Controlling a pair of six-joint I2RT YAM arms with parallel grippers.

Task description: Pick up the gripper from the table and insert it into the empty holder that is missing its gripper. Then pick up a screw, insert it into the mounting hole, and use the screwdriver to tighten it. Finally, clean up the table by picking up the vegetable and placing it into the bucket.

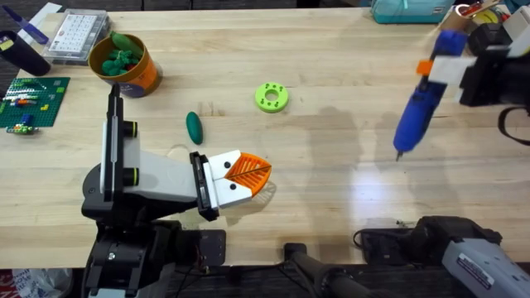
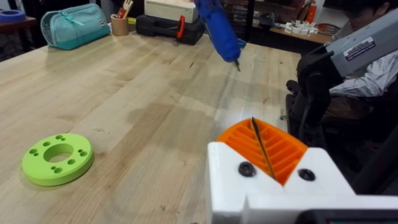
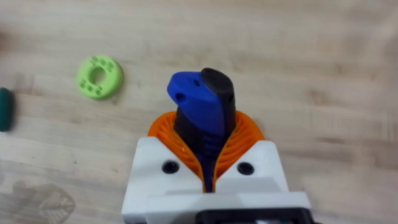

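Holding the screwdriver (image 1: 416, 114) clamped in your right gripper (image 3: 208, 163), keep its bit tilted downward; your left gripper (image 1: 241, 175) sits closed, empty.

We saw the left gripper (image 1: 246, 172) low over the table (image 1: 331, 124), its orange pads pressed together with nothing between them. The vegetable (image 1: 194, 127) lay just beyond it, apart from the green ring (image 1: 271, 97). The bucket (image 1: 124, 64) stood at the far left with green pieces inside. At the right, the right gripper (image 1: 443, 68) clamped the screwdriver (image 1: 416, 113), which hung tilted, bit down, above bare wood.
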